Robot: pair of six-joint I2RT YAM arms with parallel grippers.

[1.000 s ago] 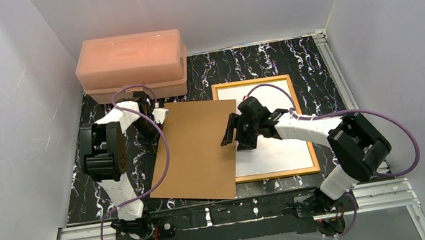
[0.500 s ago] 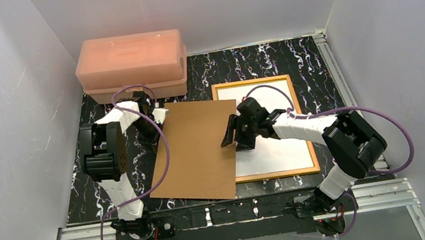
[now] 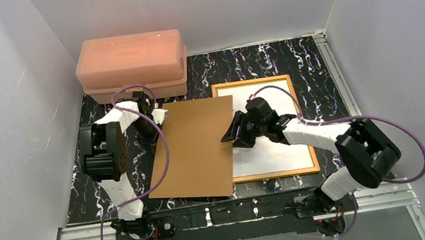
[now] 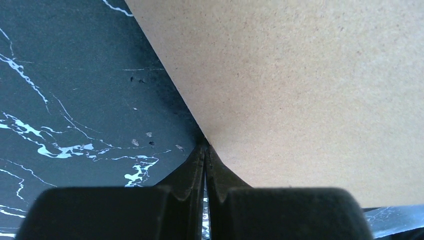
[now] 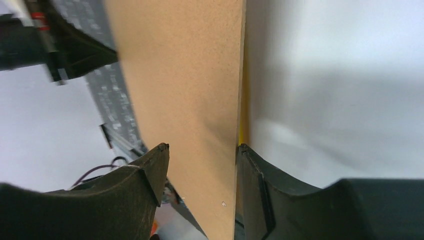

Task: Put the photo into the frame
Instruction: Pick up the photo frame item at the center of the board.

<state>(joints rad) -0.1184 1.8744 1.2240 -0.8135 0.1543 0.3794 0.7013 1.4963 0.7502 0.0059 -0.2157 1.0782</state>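
The frame lies flat at the right of the table, orange-brown edge up. The photo lies inside it, white back up. A brown backing board lies to the left, its right edge overlapping the frame's left side. My left gripper is shut on the board's far left corner. My right gripper stands open astride the board's right edge. One finger is over the board, the other at its edge beside the photo. A yellow strip of frame shows there.
A pink plastic box stands at the back left, just behind my left arm. The black marbled table top is walled in by white panels on three sides. A metal rail runs along the near edge.
My right gripper has slid a little right and nearer along the board's edge, and its jaws have narrowed. The board's right edge has shifted slightly. The left arm has not moved.
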